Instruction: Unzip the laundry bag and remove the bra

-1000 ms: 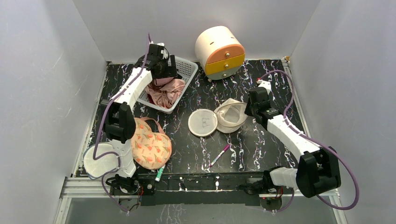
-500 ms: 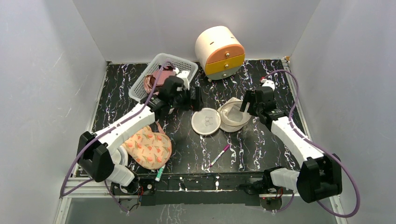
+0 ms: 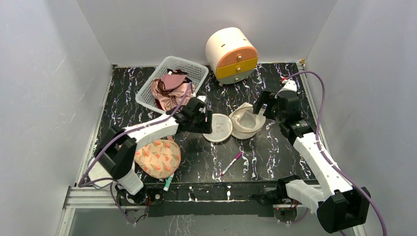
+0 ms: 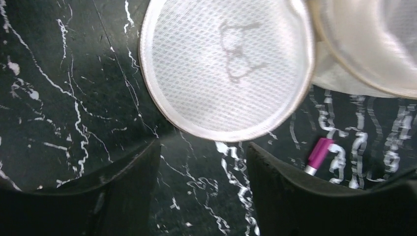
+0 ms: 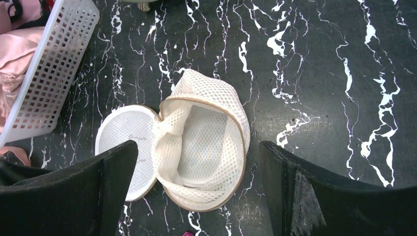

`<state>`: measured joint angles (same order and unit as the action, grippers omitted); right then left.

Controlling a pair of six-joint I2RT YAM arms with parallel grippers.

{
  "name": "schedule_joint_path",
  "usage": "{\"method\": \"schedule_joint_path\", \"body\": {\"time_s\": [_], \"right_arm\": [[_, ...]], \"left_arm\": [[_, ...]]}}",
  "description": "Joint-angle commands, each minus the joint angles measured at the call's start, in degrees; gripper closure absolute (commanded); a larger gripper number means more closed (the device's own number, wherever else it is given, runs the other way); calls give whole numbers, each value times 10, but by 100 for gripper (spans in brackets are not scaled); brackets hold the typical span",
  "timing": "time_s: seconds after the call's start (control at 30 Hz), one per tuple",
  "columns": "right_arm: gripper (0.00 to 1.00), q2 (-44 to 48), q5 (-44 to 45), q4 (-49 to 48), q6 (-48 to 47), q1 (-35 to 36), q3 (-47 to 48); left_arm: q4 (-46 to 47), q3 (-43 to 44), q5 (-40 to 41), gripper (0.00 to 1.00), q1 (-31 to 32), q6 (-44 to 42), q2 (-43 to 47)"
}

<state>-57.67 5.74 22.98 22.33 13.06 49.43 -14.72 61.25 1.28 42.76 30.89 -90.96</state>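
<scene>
Left arm stretched low across the table. Left gripper (image 3: pixel 205 119) sits at the left edge of the laundry bag (image 3: pixel 244 121) lid, fingers partly apart, nothing between them. Right arm reaches forward, right gripper (image 3: pixel 262 105) over the bag's right side, spread wide, empty. Bag lies unzipped mid-table, lid flopped flat to the left. Versus 1 s ago: left arm has swung over from the white basket (image 3: pixel 196 73), and the right has let go of the bag rim and backed off.
</scene>
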Motion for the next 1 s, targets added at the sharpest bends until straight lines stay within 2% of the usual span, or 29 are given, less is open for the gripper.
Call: {"method": "schedule_joint_path", "body": {"time_s": [0.0, 0.23, 0.47, 0.57, 0.63, 0.77, 0.8, 0.97], "right_arm": [[9, 5, -15, 5, -11, -2, 19], [9, 7, -21, 9, -14, -1, 15], [8, 8, -28, 5, -12, -1, 6], [8, 4, -32, 2, -11, -2, 4], [8, 3, -34, 3, -11, -1, 5], [8, 6, -31, 4, -12, -2, 5], [8, 5, -32, 4, -12, -2, 5], [8, -2, -43, 5, -18, -2, 3]], "left_arm": [[21, 20, 27, 43, 1, 3, -45], [33, 42, 57, 53, 0, 1, -124], [32, 37, 110, 54, 0, -15, -154], [25, 35, 137, 59, 1, -28, -164], [17, 32, 154, 66, 0, -36, -162], [-2, 26, 185, 94, 0, -51, -136], [-8, 26, 192, 99, 0, -55, -124], [-30, 13, 226, 100, 0, -73, -27]]}}
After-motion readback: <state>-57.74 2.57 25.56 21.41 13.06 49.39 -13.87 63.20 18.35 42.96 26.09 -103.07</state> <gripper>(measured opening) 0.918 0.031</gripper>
